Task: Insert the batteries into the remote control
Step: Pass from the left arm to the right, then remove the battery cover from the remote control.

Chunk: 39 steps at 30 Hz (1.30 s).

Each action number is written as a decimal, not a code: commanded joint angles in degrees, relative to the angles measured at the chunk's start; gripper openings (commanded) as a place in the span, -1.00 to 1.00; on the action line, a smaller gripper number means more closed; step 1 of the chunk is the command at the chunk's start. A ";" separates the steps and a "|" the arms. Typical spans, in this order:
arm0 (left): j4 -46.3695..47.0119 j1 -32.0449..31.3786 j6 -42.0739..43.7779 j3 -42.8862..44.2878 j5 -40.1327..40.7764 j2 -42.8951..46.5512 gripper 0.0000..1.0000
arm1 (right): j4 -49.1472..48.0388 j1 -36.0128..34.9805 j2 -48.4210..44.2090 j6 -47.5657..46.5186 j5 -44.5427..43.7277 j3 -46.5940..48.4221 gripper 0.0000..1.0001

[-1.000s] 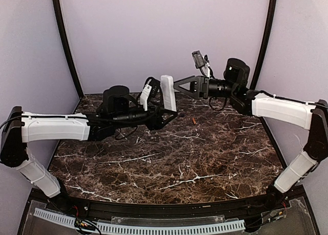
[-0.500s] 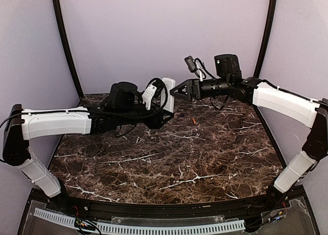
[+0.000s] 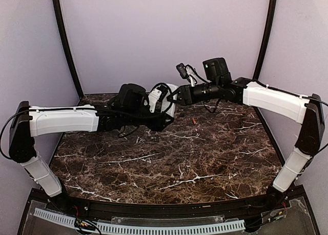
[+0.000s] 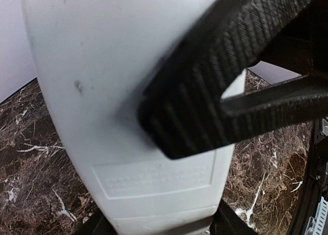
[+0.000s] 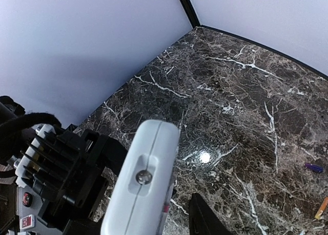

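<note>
The remote control (image 3: 172,106), clenched by the left gripper (image 3: 166,115), has just been closed upon from 3 o'clock by the right gripper (image 3: 175,95), whose hold cannot be told; 2 batteries (image 5: 313,167) lie unloaded.

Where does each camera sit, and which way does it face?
Top external: above and behind the bases, looking down on the table; the left arm and right arm meet at the remote control.
Left wrist: on the left arm, facing the remote's plain back close up; a black gripper finger crosses it.
Right wrist: on the right arm, looking down past the remote's end to the table; one own finger shows.
Shared: top and right wrist both show the orange battery.
</note>
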<state>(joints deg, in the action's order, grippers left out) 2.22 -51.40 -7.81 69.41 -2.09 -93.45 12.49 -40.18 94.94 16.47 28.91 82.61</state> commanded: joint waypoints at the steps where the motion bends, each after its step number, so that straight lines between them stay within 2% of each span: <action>1: -1.84 -0.28 0.19 2.08 0.97 0.14 -0.19 | -0.68 -0.51 0.78 -0.14 -1.00 0.77 -0.32; 5: -1.88 -0.24 -0.45 1.92 0.12 0.30 -0.13 | -1.80 -0.43 0.24 0.18 -0.14 -0.21 -0.68; 7: -1.31 0.03 -1.07 1.22 -1.27 0.85 0.00 | -2.89 -0.19 -0.35 0.58 1.51 -1.08 -0.80; 9: -0.59 0.49 -1.87 0.40 -3.03 1.63 0.22 | -4.37 0.37 -1.17 1.38 2.85 -2.29 -0.85; 10: -0.26 0.83 -2.27 0.04 -4.51 2.29 0.43 | -5.31 0.75 -1.66 1.91 3.84 -3.13 -0.87; 12: 0.86 1.24 -2.76 -1.28 -6.20 3.61 0.70 | -7.14 1.64 -2.78 2.81 5.48 -5.09 -0.91; 13: 1.83 1.39 -2.92 -2.30 -6.80 4.10 0.81 | -7.98 2.08 -3.34 3.32 6.18 -6.01 -0.92; 15: 3.60 1.82 -3.75 -4.21 -8.67 5.66 0.89 | -10.07 3.14 -4.57 4.15 7.35 -8.29 -0.94; 21: 12.57 5.35 -11.17 -12.92 -13.45 10.25 0.92 | -20.95 6.46 -8.33 9.63 11.11 -16.74 -1.00; 26: 22.17 8.33 -20.74 -20.23 -19.55 10.84 0.83 | -28.56 6.94 -9.13 13.10 13.46 -21.33 -1.00; 33: 33.92 8.57 -31.49 -24.73 -24.61 8.04 0.65 | -40.19 6.91 -7.64 19.58 15.59 -27.10 -1.00; 39: 38.91 8.44 -37.36 -24.07 -26.42 3.70 0.63 | -42.11 5.70 -6.27 20.20 15.61 -27.55 -1.00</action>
<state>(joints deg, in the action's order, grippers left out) 34.81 -42.70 -39.07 45.58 -25.80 -87.46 -23.24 -33.39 87.81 34.98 43.44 55.31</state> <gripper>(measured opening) 0.813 0.141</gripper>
